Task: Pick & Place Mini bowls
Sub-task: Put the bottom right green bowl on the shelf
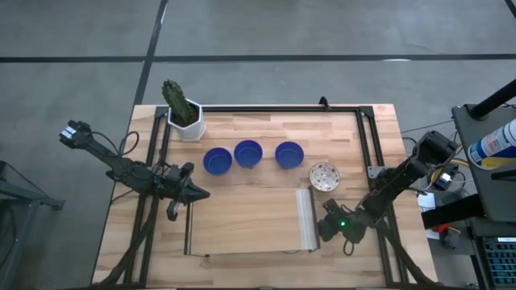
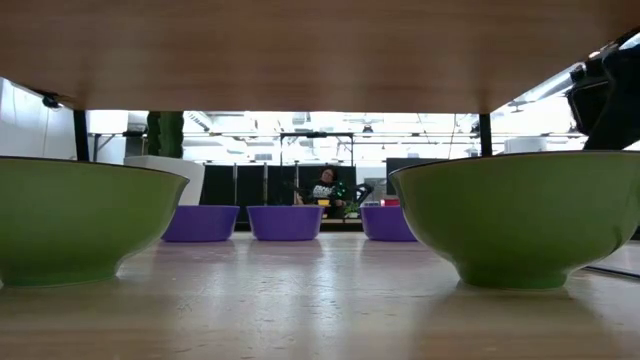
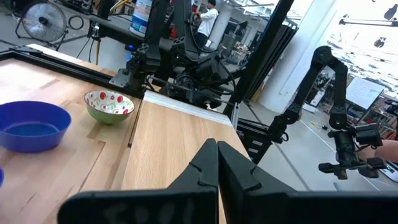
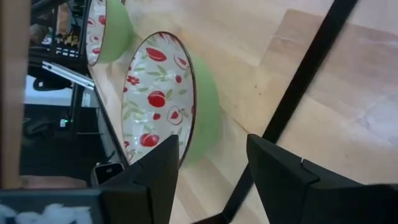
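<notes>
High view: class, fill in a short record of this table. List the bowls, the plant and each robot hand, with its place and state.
blue bowls: three, in a row across mid table
floral bowl: one, just past the row's right end
cactus pot: white, by the row's left end
left hand: shut, empty, near the leftmost blue bowl
right hand: open, empty, near the floral bowl

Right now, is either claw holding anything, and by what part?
Nothing is held. The left claw is shut with nothing in it. The right claw is open, with a floral mini bowl just ahead of it, not gripped.
</notes>
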You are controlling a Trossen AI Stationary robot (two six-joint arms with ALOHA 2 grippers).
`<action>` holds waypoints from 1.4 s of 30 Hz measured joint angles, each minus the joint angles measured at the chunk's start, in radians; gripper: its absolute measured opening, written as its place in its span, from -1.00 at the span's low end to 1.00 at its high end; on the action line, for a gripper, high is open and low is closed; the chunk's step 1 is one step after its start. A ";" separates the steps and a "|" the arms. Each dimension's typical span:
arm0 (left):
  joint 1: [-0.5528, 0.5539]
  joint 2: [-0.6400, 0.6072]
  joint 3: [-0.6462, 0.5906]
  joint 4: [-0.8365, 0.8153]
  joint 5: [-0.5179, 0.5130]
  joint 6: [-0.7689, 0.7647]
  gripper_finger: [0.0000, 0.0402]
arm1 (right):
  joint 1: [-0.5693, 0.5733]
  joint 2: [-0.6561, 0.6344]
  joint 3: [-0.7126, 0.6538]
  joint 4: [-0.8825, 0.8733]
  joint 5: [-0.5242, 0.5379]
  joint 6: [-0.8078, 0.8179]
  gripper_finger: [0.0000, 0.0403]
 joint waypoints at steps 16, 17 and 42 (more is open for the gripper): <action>0.000 0.000 0.000 -0.009 0.000 -0.001 -1.00 | -0.066 0.062 0.002 0.120 -0.079 -0.089 -0.07; 0.000 0.000 0.000 -0.011 0.000 -0.001 -1.00 | -0.066 0.062 0.002 0.120 -0.079 -0.095 -0.07; -0.001 0.000 0.000 -0.016 0.000 0.012 -1.00 | -0.082 0.061 0.007 0.109 -0.124 -0.126 -0.51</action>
